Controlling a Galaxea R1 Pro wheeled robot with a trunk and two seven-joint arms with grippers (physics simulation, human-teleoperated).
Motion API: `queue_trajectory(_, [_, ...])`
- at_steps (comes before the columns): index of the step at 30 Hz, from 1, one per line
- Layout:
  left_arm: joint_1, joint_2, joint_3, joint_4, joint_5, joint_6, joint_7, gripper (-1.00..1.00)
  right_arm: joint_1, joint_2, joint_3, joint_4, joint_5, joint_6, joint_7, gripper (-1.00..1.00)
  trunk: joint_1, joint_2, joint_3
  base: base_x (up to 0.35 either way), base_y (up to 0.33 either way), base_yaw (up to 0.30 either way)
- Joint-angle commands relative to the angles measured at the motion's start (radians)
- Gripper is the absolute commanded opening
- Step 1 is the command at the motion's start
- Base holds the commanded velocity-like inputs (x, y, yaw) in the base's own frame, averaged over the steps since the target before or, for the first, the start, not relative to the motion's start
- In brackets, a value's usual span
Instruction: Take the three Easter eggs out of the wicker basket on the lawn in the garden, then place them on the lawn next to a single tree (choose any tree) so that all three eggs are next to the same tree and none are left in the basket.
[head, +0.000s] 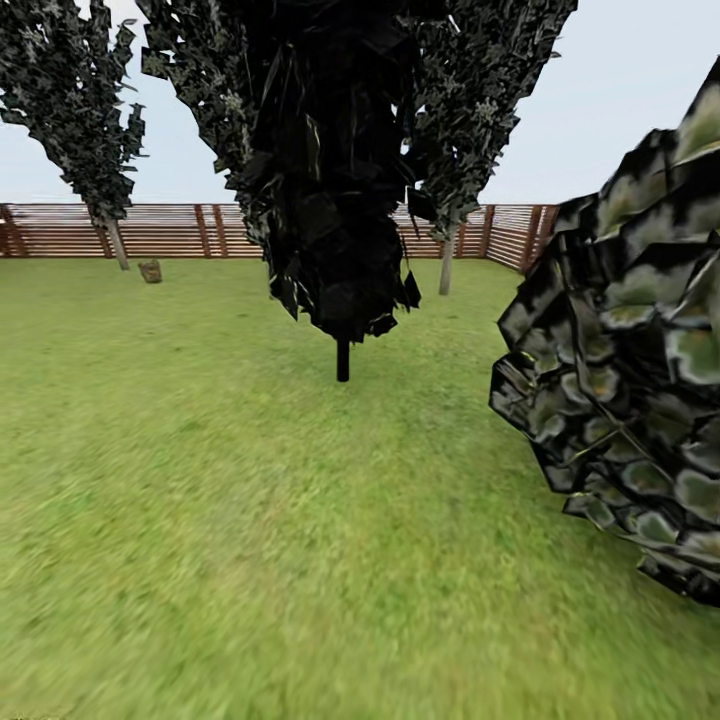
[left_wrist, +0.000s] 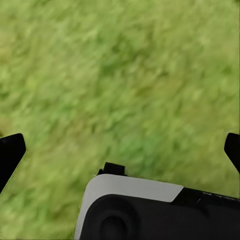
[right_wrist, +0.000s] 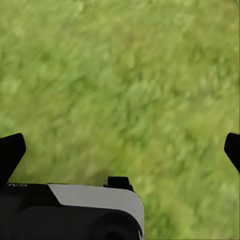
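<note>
The wicker basket (head: 150, 271) sits far off on the lawn (head: 250, 520) near the fence (head: 180, 231) (eggs too small to make out). A slim dark-leaved tree (head: 343, 360) stands ahead. Left hand (left_wrist: 120, 150) and right hand (right_wrist: 120, 150) hang spread wide, empty, above grass.

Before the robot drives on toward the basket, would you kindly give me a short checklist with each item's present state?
1. Wicker basket located: ok, far off on the lawn near the fence.
2. Route to it: ok, open grass left of the dark-leaved tree.
3. Bush clearance at the right: not ok, very close.
4. Left gripper ready: ok, fingers spread, nothing between.
5. Right gripper ready: ok, spread, empty.
6. Eggs in basket: cannot tell, too distant.
</note>
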Motion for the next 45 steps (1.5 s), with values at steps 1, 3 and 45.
queue_trajectory(1, [0.000,0.000,0.000,0.000,0.005,-0.002,0.000,1.00,-0.001,0.000,0.005,0.001,0.006,-0.002,-0.009,1.00,0.001,-0.001,-0.002,0.309,0.127,0.257])
queue_trajectory(3, [0.000,0.000,-0.001,0.000,0.005,-0.002,0.000,1.00,-0.001,0.000,0.005,0.002,0.010,-0.002,-0.009,1.00,0.001,-0.001,-0.003,0.310,0.129,0.257])
queue_trajectory(45, [0.000,0.000,0.000,0.000,0.005,-0.004,-0.001,1.00,-0.001,0.000,0.003,0.002,0.012,-0.002,-0.009,1.00,0.001,-0.001,-0.005,0.032,0.064,0.193])
